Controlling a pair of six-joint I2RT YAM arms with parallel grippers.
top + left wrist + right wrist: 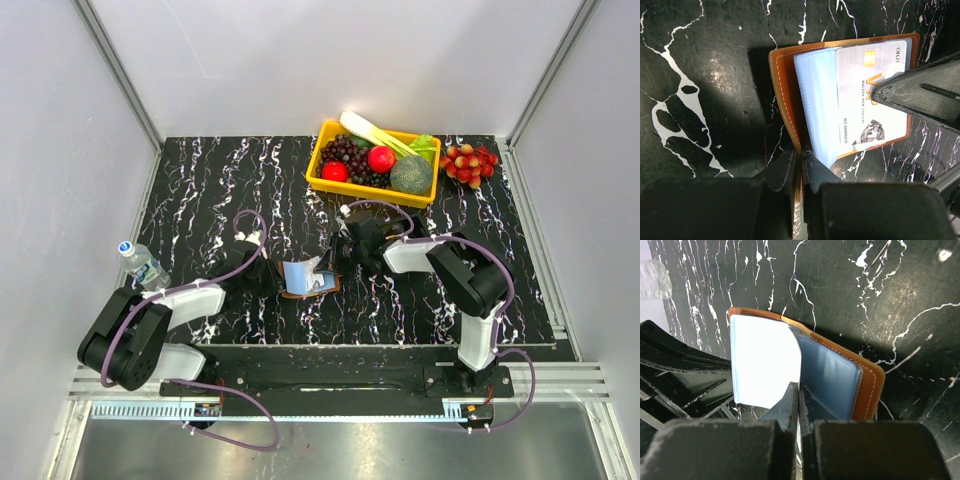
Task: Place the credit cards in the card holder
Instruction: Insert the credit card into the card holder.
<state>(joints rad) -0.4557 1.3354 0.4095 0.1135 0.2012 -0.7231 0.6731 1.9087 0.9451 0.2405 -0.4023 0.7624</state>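
The right finger (920, 95) covers part of the card (860, 110) print. In the right wrist view the card is washed out white, and the bottle (654, 279) is blurred and cut off.

The top camera hangs high behind the arms (150, 330), looking down over the whole worktop (220, 200). The wrist cameras sit close above the left gripper (800, 155) and right gripper (799, 390), each at bottom centre, facing the card holder (782, 85) from opposite sides; all three views share it
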